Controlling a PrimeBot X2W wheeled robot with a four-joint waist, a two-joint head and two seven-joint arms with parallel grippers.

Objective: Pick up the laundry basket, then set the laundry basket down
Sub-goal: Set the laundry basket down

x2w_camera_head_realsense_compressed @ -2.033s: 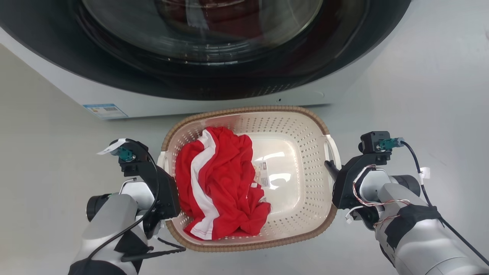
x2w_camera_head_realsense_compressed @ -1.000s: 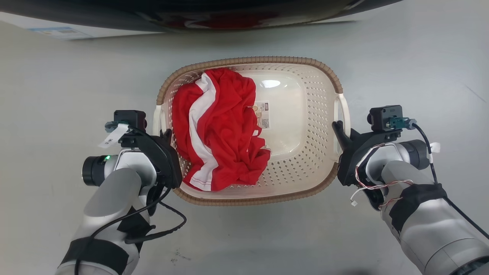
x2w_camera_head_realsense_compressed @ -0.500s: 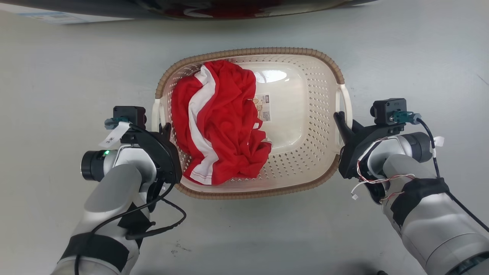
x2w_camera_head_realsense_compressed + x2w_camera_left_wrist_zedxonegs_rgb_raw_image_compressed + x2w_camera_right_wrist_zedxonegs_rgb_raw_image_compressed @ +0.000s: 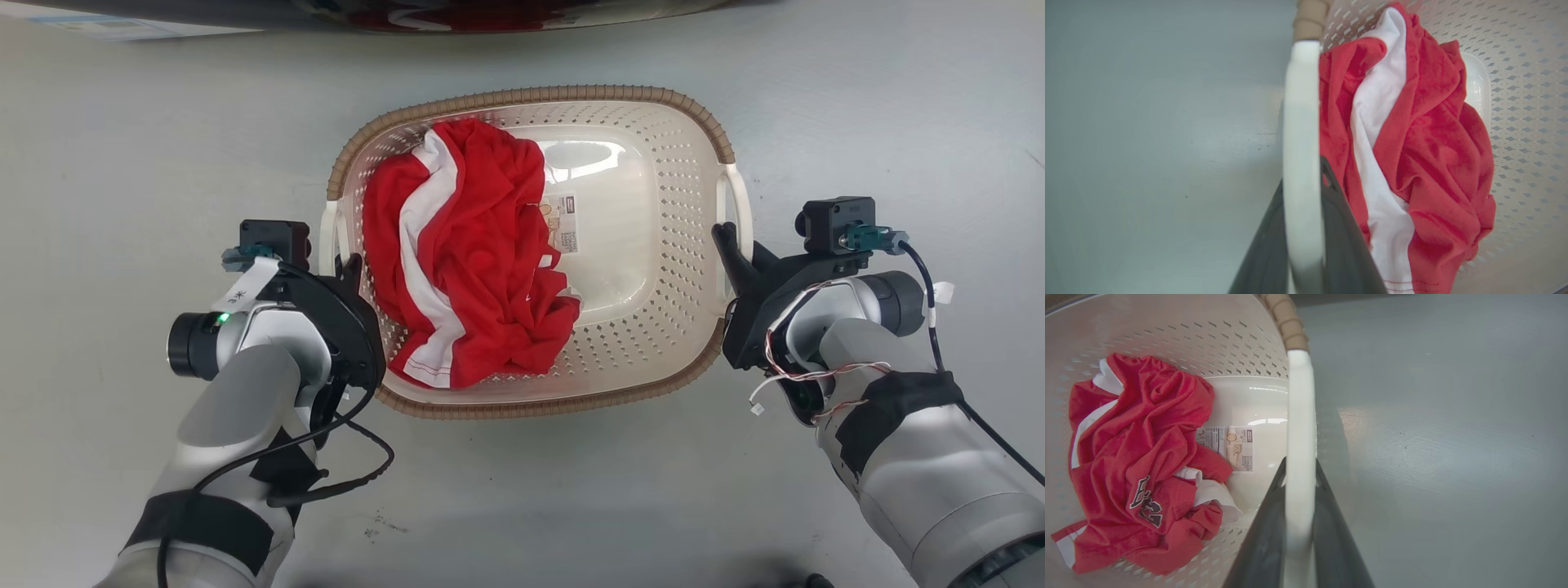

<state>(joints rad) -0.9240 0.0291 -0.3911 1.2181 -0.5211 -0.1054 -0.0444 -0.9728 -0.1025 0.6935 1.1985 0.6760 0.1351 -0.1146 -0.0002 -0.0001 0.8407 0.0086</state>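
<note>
Between the two grippers, open side up, the laundry basket (image 4: 678, 245), above grey floor (image 4: 122, 163); resting on it or raised off it, cannot tell. Cream-white plastic, rounded-rectangular. Walls pierced with rows of small diamond holes, bottom smooth and glossy with patches of glare. Brown woven-look rim (image 4: 531, 91) along both long sides, broken at each short end by a white loop handle. Printed label (image 4: 565, 233) stuck flat on the bottom, one edge tucked under a crumpled red jersey (image 4: 465, 261) with a broad white stripe and dark lettering, heaped in the half nearer the left gripper (image 4: 343, 265).

Left gripper clamped on the left handle (image 4: 325, 233). In the left wrist view, dark fingers (image 4: 1345, 245) pressed against both sides of the white bar, jersey just beside the inner finger, bare floor on the outer side.

Likewise the right gripper (image 4: 729, 245), closed tight on the right handle (image 4: 741, 204). In the right wrist view, fingers (image 4: 1257, 547) flanking the bar, with the label and the glossy bottom on the inner side and floor on the outer.

Beyond both sets of fingertips, well apart from the rim, the dark curved front of an appliance (image 4: 522, 12).
</note>
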